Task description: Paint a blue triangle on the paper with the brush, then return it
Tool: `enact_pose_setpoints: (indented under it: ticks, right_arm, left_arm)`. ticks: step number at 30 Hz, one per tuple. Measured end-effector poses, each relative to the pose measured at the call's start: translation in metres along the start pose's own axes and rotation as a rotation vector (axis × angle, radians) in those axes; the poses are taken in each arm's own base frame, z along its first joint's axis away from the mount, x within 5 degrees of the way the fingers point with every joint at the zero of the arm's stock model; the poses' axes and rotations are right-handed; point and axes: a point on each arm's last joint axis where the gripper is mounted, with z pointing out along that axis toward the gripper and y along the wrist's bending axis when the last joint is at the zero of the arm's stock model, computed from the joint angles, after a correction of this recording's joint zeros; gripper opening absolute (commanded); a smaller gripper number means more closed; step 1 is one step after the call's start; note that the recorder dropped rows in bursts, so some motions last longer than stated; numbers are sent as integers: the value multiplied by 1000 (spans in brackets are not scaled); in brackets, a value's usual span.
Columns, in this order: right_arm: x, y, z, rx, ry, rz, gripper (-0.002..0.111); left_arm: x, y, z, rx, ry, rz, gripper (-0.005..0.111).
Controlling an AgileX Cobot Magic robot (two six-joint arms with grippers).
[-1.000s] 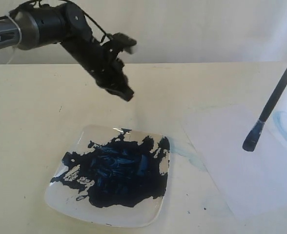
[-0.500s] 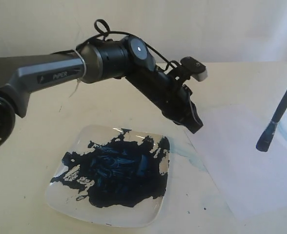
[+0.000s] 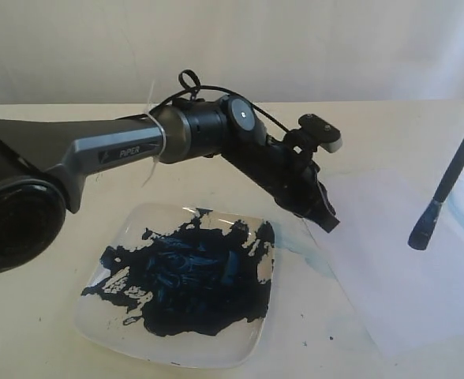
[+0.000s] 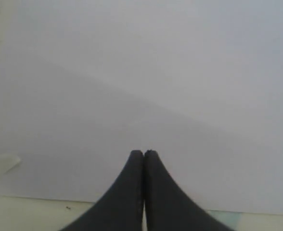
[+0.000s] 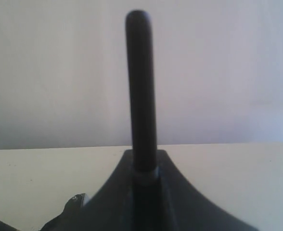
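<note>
Zero of the triangle is on the paper (image 3: 398, 268) yet: left pincer (image 3: 327, 223) pressed together at its edge, right pincer (image 5: 144, 169) pinching the brush (image 3: 451, 172), painting unstarted.

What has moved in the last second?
The left arm swung rightward and down, bringing its shut tool over the paper's plate-side edge. The brush drifted slightly right. The plate and paper stayed put.
</note>
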Motion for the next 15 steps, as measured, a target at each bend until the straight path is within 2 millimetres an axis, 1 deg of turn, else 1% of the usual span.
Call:
enact_pose_setpoints:
  ticks: [4,7,15]
  right_arm:
    - [7,-5,8,9,27,34,0]
    - [8,-6,10,13,35,42,0]
    - [9,-7,11,14,38,47,0]
  left_arm:
    - [-2,-5,11,-6,18,16,0]
    - [0,-7,16,-10,38,15,0]
    - [9,-1,20,-60,105,41,0]
